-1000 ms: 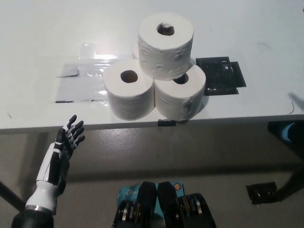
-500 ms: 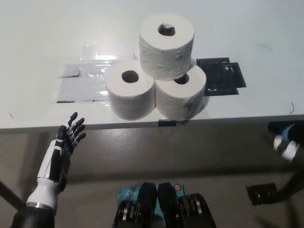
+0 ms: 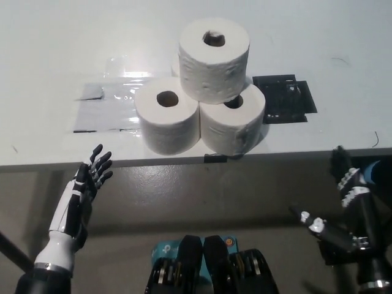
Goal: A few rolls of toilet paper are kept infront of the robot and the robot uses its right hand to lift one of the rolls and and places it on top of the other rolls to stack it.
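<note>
Three white toilet paper rolls stand upright near the table's front edge. A left roll and a right roll sit side by side, and a third, top roll rests on them, towards the back. My black right hand is below the table edge at the lower right, open, holding nothing, well apart from the rolls. My white left hand rests at the lower left below the table edge, open with fingers spread.
The white table carries a patch of clear tape left of the rolls and a black marker patch on their right. The floor lies below the front edge.
My right hand has come into view at the lower right, fingers spread, below the table edge. The rolls and left hand have hardly moved.
</note>
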You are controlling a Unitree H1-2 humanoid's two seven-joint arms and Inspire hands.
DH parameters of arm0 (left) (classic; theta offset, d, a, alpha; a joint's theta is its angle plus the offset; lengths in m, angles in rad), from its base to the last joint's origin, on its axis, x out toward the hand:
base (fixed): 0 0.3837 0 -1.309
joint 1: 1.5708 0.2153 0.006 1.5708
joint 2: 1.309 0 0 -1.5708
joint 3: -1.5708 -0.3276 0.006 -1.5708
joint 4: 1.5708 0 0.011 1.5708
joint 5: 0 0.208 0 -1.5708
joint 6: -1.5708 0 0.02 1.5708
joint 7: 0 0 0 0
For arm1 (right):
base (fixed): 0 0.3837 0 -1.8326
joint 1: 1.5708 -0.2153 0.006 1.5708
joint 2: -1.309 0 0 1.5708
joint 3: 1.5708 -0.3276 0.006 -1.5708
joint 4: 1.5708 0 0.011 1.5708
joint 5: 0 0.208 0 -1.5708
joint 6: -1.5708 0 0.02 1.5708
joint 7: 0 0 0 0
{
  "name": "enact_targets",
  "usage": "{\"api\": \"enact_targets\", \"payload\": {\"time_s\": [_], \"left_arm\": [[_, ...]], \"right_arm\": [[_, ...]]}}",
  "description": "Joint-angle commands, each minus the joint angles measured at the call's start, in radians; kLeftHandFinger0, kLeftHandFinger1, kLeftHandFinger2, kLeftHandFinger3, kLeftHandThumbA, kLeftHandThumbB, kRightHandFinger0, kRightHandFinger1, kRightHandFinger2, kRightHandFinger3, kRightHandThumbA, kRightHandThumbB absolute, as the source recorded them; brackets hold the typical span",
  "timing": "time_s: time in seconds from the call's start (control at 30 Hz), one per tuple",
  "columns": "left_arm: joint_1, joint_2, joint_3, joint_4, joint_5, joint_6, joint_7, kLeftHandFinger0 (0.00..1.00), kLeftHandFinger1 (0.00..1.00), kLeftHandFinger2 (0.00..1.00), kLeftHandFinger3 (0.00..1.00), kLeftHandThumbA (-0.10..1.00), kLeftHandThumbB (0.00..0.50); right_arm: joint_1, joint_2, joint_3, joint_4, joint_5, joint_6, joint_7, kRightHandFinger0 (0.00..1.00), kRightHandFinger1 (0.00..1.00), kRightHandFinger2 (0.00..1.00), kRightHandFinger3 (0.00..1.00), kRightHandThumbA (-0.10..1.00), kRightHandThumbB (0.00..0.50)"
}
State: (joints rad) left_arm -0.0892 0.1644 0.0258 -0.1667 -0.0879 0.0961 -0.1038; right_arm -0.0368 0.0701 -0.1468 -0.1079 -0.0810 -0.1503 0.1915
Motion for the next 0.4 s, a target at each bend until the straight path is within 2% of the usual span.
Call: {"api": "enact_targets", "payload": {"time_s": [0.0, 0.03, 0.1, 0.13, 0.23, 0.37], "left_arm": [[0.001, 0.022, -0.001, -0.034, 0.010, -0.016, -0.015, 1.00, 1.00, 1.00, 1.00, 1.00, 0.250], [0.007, 0.020, -0.002, -0.036, 0.008, -0.018, -0.017, 1.00, 1.00, 1.00, 1.00, 1.00, 0.248], [0.014, 0.016, -0.003, -0.037, 0.007, -0.013, -0.015, 1.00, 1.00, 1.00, 1.00, 1.00, 0.264], [0.031, 0.014, -0.007, -0.044, 0.010, -0.010, -0.015, 1.00, 1.00, 1.00, 1.00, 1.00, 0.263], [0.049, 0.015, -0.013, -0.051, 0.015, -0.012, -0.017, 1.00, 1.00, 1.00, 1.00, 1.00, 0.265], [0.063, 0.012, -0.021, -0.055, 0.015, -0.004, -0.018, 1.00, 1.00, 1.00, 1.00, 1.00, 0.286]], "right_arm": [[-0.048, 0.009, 0.036, 0.075, -0.021, -0.139, -0.069, 1.00, 1.00, 1.00, 1.00, 0.88, 0.091], [-0.051, 0.007, 0.041, 0.092, -0.027, -0.148, -0.078, 1.00, 1.00, 1.00, 1.00, 0.84, 0.084], [-0.056, 0.004, 0.057, 0.107, -0.053, -0.142, -0.089, 1.00, 1.00, 1.00, 1.00, 0.92, 0.096], [-0.044, 0.008, 0.071, 0.113, -0.058, -0.127, -0.091, 1.00, 1.00, 1.00, 1.00, 0.92, 0.118], [-0.041, 0.016, 0.096, 0.140, -0.026, -0.131, -0.083, 1.00, 1.00, 1.00, 1.00, 0.83, 0.101], [-0.025, 0.016, 0.120, 0.137, -0.026, -0.128, -0.084, 1.00, 1.00, 1.00, 1.00, 0.79, 0.096]]}}
